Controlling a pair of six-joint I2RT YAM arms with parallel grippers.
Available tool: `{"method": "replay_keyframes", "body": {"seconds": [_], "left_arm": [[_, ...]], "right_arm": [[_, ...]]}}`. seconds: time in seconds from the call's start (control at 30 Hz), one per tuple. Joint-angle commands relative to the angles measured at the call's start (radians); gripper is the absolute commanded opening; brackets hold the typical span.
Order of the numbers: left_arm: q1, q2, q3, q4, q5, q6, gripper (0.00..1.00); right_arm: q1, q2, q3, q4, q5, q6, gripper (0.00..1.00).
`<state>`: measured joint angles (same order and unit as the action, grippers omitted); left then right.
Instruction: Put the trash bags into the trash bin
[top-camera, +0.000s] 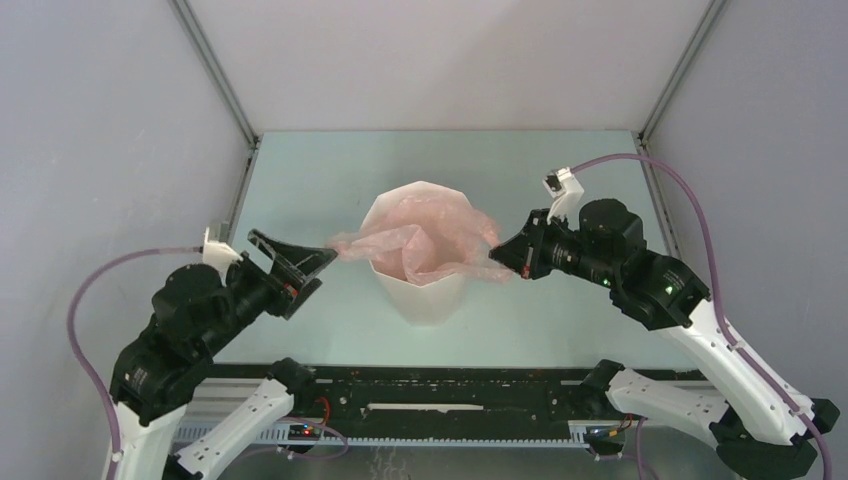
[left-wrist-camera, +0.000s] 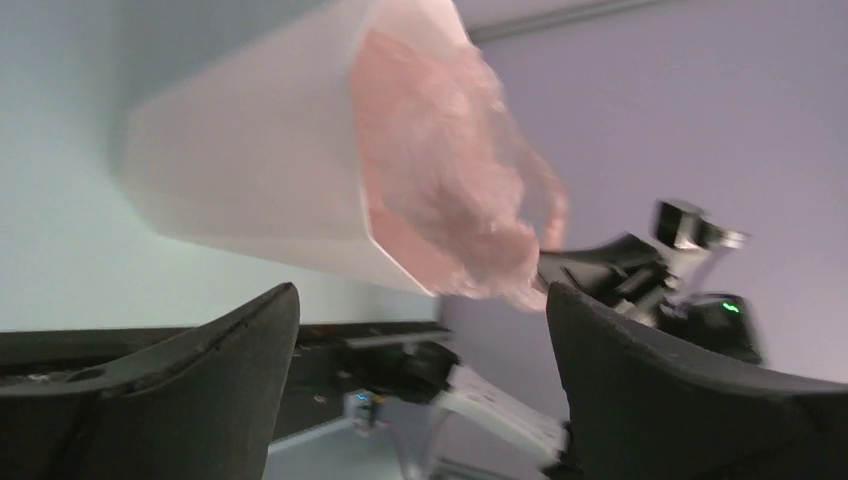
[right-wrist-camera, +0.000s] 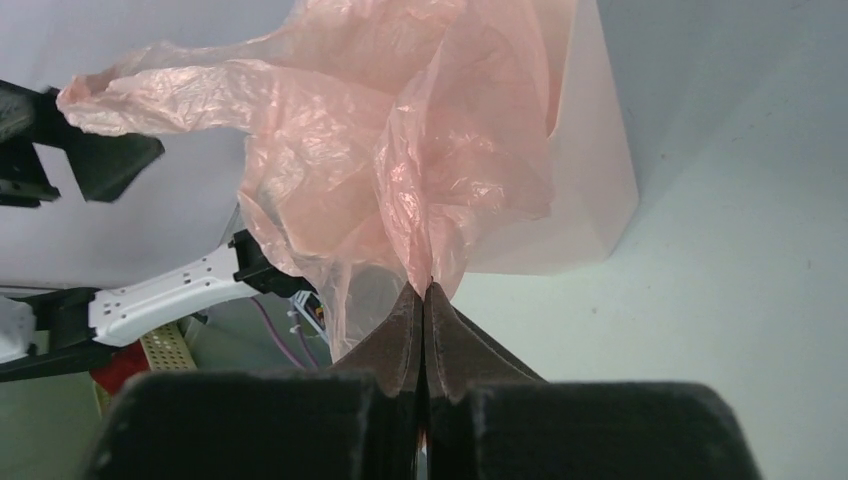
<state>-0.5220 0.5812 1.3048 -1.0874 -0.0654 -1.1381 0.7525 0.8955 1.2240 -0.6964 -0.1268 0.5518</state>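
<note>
The white faceted trash bin (top-camera: 425, 292) stands upright mid-table. The pale-pink trash bag (top-camera: 432, 238) is bunched in its mouth and spills over the rim on both sides. One loose strip of it (top-camera: 350, 245) reaches left, ending right by my left gripper (top-camera: 322, 270). That gripper is open wide, with nothing between its fingers (left-wrist-camera: 240, 350). My right gripper (top-camera: 497, 256) is at the bin's right rim, shut on a fold of the bag (right-wrist-camera: 425, 290). The right wrist view shows crumpled film (right-wrist-camera: 400, 150) rising from the closed tips, with the bin (right-wrist-camera: 595, 200) behind.
The pale green table (top-camera: 330, 180) is walled in by grey panels at the back and both sides. A black rail (top-camera: 430, 385) with the arm bases runs along the near edge. The bin sits between the two arms.
</note>
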Motion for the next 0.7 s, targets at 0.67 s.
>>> {"method": "replay_keyframes", "body": {"seconds": [0.67], "left_arm": [[-0.345,0.181,-0.074,0.296,-0.093,-0.652,0.99]], "right_arm": [[0.098,-0.015,-0.025,0.062,0.070,0.105,0.00]]}}
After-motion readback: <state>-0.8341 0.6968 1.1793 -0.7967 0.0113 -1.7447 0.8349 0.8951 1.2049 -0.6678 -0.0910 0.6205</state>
